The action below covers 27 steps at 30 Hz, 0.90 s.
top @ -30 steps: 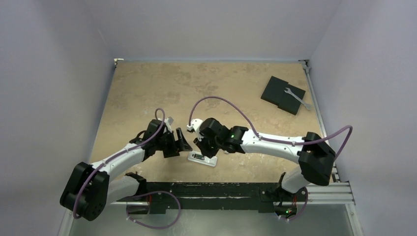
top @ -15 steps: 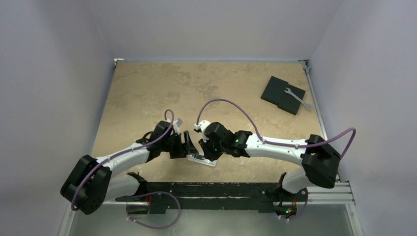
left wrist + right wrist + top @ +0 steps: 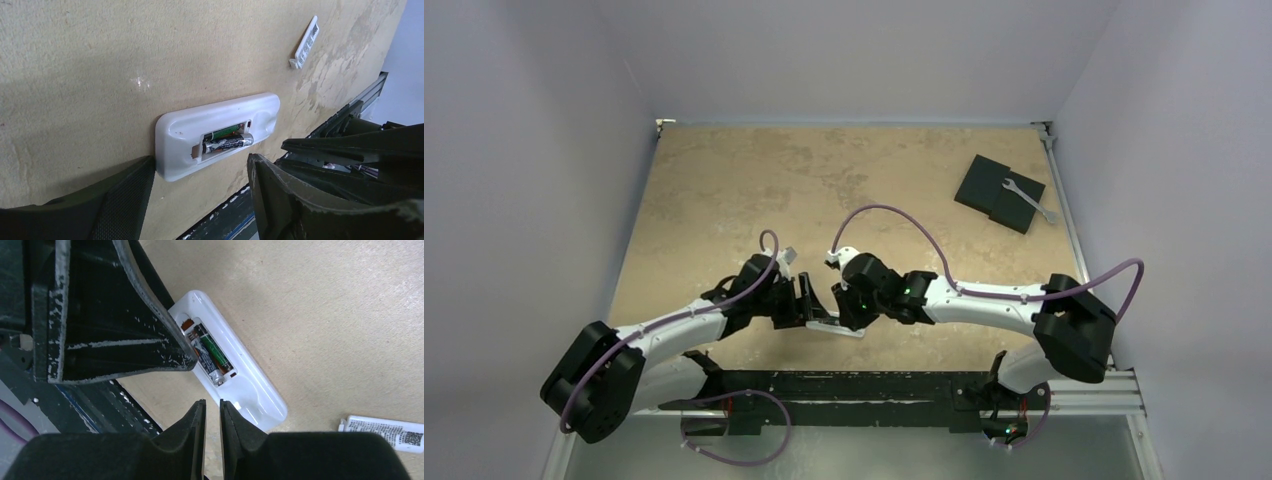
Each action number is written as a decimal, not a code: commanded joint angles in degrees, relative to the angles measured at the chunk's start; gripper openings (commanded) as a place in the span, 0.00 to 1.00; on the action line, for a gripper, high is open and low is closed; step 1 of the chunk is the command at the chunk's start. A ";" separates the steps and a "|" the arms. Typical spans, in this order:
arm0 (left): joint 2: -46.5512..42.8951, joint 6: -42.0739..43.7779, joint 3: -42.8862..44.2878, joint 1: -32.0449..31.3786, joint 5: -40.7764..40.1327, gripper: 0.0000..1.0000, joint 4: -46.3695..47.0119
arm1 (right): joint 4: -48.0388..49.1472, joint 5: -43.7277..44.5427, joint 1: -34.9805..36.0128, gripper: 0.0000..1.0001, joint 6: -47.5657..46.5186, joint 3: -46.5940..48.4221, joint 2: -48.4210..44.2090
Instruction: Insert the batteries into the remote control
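Lying back-up on the counter (image 3: 724,190) just ahead of the arm bases, the remote control (image 3: 222,114) has its battery bay open. Both batteries (image 3: 226,140) are side by side in the bay, the green-banded one behind the dark one. The dark one may be sitting a little proud, though I cannot tell for certain.

The remote looks like a light, hard plastic shell. On this smooth surface it would likely skate away under any sideways push, so it is best held across its long edges, clear of the bay. The batteries are small, smooth and round. They would roll if knocked out, and the contact springs will push back, so a press straight down on the middle is safest.

The left gripper (image 3: 200,172) has its jaws apart, one either side of the remote's near end, and I cannot tell whether they touch it. The right gripper (image 3: 210,412) hangs over the remote with its jaws almost together and nothing between them.

One finger (image 3: 115,335) of the left gripper looms right beside the bay, so the two grippers crowd each other. The white battery cover (image 3: 385,432) lies loose on the counter, apart from the remote's other end. A black pad (image 3: 999,190) carrying a silver wrench (image 3: 1029,200) sits well away from the remote, out of reach of this work.
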 commanded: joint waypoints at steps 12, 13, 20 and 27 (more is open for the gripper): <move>-1.79 -5.69 -3.57 -5.21 -2.84 0.65 4.33 | 3.43 2.97 -0.21 0.23 4.48 -1.31 -0.15; -1.66 -6.04 -3.65 -5.75 -3.18 0.65 4.63 | 3.49 3.05 -0.27 0.23 4.80 -1.40 -0.04; -1.83 -6.68 -3.67 -7.08 -4.46 0.63 4.72 | 3.24 5.05 -0.54 0.24 5.89 -1.60 0.34; -2.70 -4.78 -1.62 -7.06 -6.54 0.63 0.18 | 1.94 6.64 -0.71 0.24 6.63 -1.41 1.09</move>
